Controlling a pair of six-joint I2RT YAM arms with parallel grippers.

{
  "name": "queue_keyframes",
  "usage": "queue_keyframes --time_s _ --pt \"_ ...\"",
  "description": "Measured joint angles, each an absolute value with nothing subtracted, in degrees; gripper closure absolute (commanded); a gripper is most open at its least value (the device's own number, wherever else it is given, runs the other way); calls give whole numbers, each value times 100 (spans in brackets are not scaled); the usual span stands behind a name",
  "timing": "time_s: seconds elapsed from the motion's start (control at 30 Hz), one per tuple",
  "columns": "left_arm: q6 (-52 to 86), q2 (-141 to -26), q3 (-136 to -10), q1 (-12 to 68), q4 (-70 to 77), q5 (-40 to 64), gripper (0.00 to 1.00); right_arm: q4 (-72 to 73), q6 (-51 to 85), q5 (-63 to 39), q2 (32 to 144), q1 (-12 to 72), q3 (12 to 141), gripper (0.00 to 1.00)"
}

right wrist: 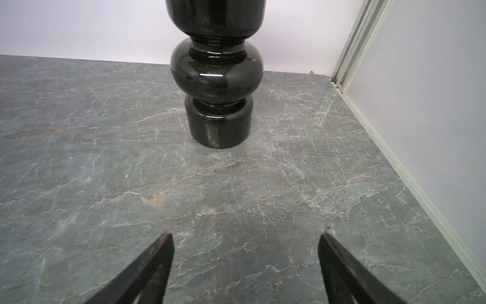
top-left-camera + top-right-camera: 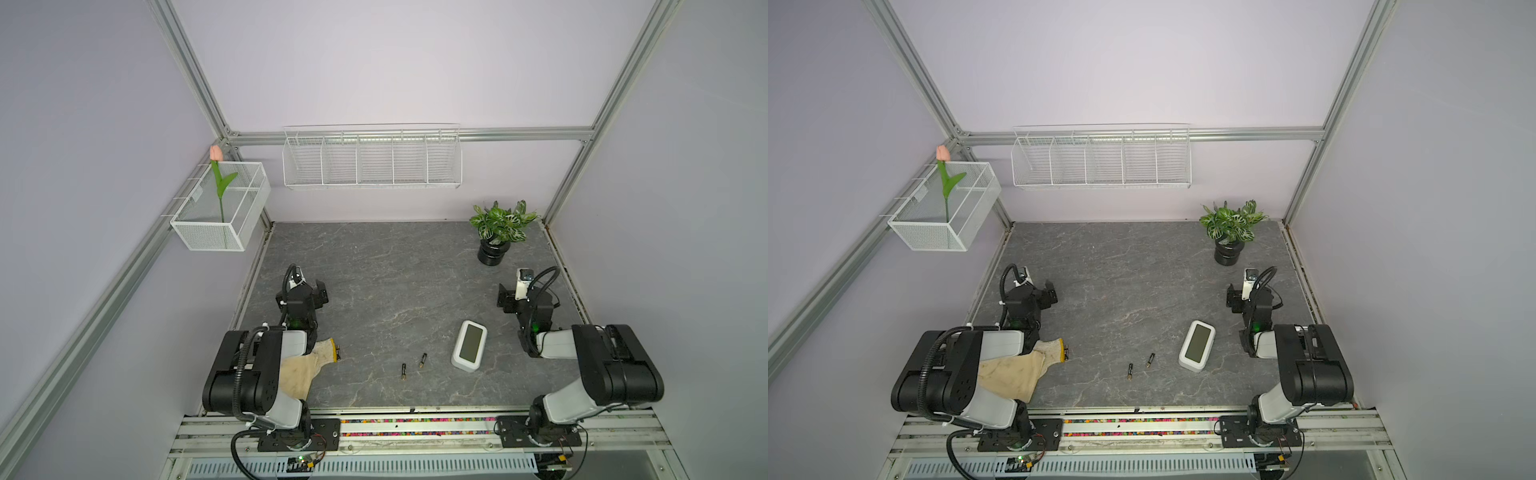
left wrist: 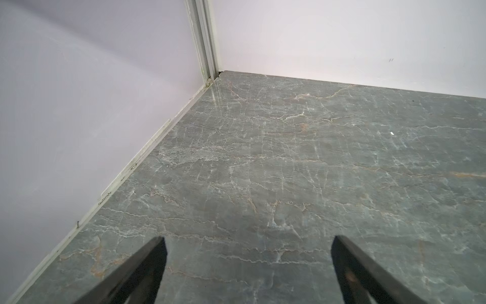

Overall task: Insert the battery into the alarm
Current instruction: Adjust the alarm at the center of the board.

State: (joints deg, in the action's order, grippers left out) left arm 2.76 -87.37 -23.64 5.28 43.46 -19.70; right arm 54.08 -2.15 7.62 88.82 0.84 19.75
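We see alarm [image 2: 469,345] screen-up on worktop [image 2: 374,266], nr front edge, right of centre; left battery [image 2: 403,371] & right battery [image 2: 423,360] lie nr each other, mid front edge, apart from alarm; left gripper [image 3: 248,238] jaws wide, nothing btwn, nr left edge; right gripper [image 1: 246,235] likewise wide, empty, facing black pot [image 1: 215,79] twd back right corner.

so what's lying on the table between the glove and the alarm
Two, lying apart: one battery closer to the glove, another battery closer to the alarm. Both top views show them.
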Motion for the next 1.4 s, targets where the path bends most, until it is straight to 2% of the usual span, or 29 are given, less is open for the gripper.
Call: queue_keyframes --time_s 0.8,0.9,1.07,1.13,1.23,1.3,1.4 --pt "266 -8733 -2364 561 4366 -2025 0 5393 -215 854 8831 117 1964 11" --pt "180 -8418 -2392 690 4005 -2167 0 5046 -220 1090 8265 246 1905 11" --pt "797 -6801 -3638 902 1625 -2191 0 4147 296 1861 6775 399 1938 11" --pt "1251 -6289 -4274 897 1013 -1922 7 3354 851 2005 6106 307 2010 11" --pt "1763 -5725 -4840 954 381 -1120 11 2425 1752 2023 5170 119 1981 11" --pt "2206 -5583 -4989 1245 -99 -808 13 1940 2213 1944 4700 -27 1881 11" --pt "2714 -5798 -5168 2303 -856 -683 13 1267 2709 1874 4464 -115 1778 11"
